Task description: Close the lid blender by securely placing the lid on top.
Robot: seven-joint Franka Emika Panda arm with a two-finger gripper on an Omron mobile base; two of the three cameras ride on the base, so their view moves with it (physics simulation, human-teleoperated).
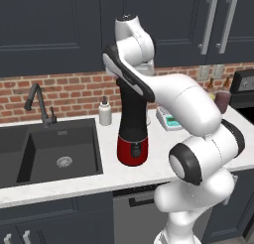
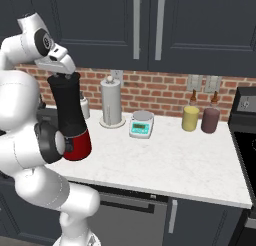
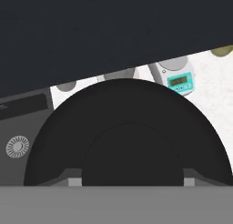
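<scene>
The blender (image 1: 132, 124) stands on the counter beside the sink: a tall black jar on a red base (image 2: 79, 146). My hand hangs directly over its top, and my gripper (image 2: 64, 74) points down at the jar's mouth. Looking down in the hand view, a black round disc, the lid (image 3: 132, 150), sits between my two fingertips. Its sides meet the pads (image 3: 75, 181). A wider black circle, the jar's rim (image 3: 54, 141), surrounds it just below. My gripper (image 3: 132, 181) is shut on the lid. I cannot tell whether the lid touches the jar.
A dark sink (image 1: 59, 149) with a faucet (image 1: 39, 104) lies left of the blender, and a white soap bottle (image 1: 104, 112) stands behind it. To the right are a paper towel roll (image 2: 111, 102), a kitchen scale (image 2: 141, 124), a yellow jar (image 2: 190, 117), a maroon jar (image 2: 210, 119) and a stove (image 2: 246, 135).
</scene>
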